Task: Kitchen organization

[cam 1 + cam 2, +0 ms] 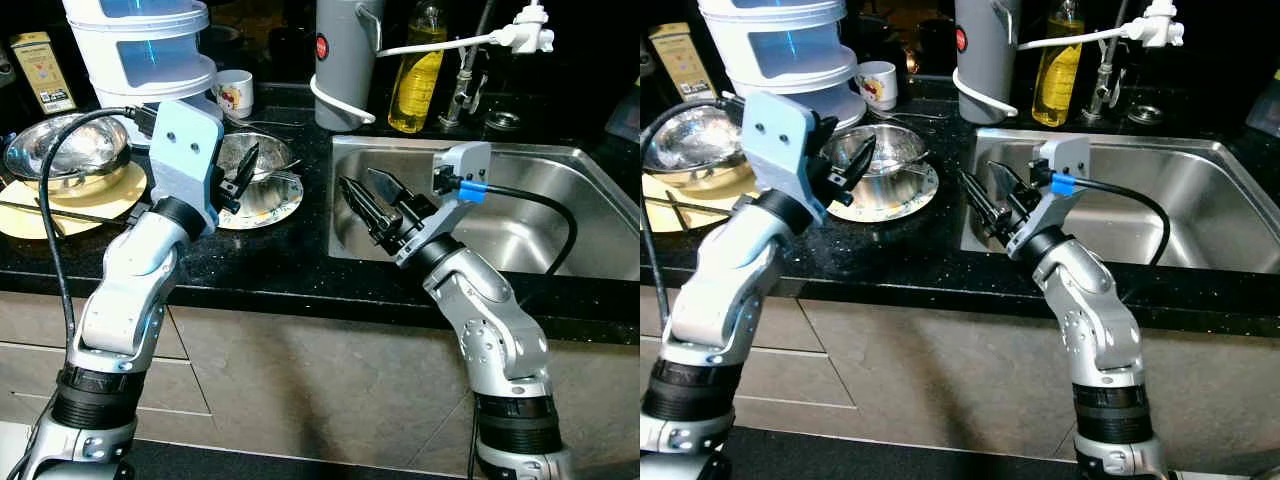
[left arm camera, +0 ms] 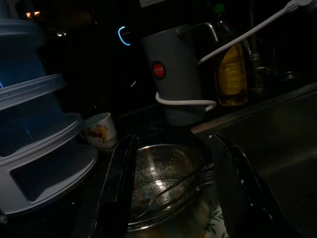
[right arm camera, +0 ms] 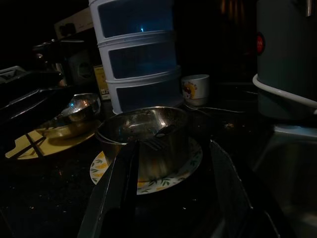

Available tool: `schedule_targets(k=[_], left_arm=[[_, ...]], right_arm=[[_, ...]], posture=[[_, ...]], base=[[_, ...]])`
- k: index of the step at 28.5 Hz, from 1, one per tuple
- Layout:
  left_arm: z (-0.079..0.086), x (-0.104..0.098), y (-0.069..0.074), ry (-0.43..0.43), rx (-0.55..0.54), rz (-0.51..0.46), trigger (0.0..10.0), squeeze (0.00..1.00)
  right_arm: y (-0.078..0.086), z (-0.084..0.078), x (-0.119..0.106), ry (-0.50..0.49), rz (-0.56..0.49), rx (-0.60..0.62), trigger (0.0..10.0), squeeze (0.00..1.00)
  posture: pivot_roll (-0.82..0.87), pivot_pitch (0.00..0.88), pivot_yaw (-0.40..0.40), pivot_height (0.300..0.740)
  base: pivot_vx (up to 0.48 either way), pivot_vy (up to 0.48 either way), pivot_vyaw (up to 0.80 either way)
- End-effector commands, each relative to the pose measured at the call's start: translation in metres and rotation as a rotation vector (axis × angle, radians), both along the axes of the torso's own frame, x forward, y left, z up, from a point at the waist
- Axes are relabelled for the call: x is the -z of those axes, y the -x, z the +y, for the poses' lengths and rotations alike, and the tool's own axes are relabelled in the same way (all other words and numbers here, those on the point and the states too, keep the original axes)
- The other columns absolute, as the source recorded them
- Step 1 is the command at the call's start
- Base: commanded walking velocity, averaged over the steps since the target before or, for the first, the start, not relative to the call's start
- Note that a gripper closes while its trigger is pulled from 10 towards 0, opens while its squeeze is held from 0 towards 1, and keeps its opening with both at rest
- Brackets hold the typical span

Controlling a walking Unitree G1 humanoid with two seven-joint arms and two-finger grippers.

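Left eye view, running left to right: a steel bowl [image 1: 65,150] sits on a yellow plate [image 1: 100,200] at the far left of the black table [image 1: 280,270]. Behind it stands a white stacked container [image 1: 150,45]. The left claw [image 1: 240,175], fingers apart, hovers in front of a steel pot [image 1: 265,160] with cutlery inside, resting on a patterned plate [image 1: 275,205]. A small mug [image 1: 235,92] and a grey jug [image 1: 345,60] stand farther back. The right claw [image 1: 372,205], fingers apart, hangs over the sink [image 1: 560,230] at its left edge, near an oil bottle [image 1: 418,75]
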State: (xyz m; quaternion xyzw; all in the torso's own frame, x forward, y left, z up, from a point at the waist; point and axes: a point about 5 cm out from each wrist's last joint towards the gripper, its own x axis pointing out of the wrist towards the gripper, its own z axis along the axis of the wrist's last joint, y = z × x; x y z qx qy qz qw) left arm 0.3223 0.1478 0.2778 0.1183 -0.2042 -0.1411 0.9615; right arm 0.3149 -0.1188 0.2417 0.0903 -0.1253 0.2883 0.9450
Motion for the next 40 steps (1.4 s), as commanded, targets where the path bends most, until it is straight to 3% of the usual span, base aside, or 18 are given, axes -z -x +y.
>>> schedule_targets(k=[1,35,40], left_arm=[[-0.001,-0.003,-0.001,-0.004,0.009,-0.022,10.0,0.0],[-0.01,-0.007,-0.001,0.017,0.063,-0.035,10.0,0.0],[-0.019,-0.009,0.003,0.039,0.144,-0.042,10.0,0.0]], right_arm=[[-0.002,-0.002,-0.003,-0.005,-0.014,0.015,10.0,0.0],[0.002,0.005,-0.014,-0.072,-0.062,-0.046,10.0,0.0],[0.001,0.004,-0.014,-0.068,-0.057,-0.041,10.0,0.0]], posture=[[-0.07,0.0,-0.041,0.74],[-0.07,0.0,-0.037,0.74],[-0.07,0.0,-0.042,0.74]], base=[[0.0,0.0,0.0],[0.286,0.0,0.0],[0.0,0.0,0.0]])
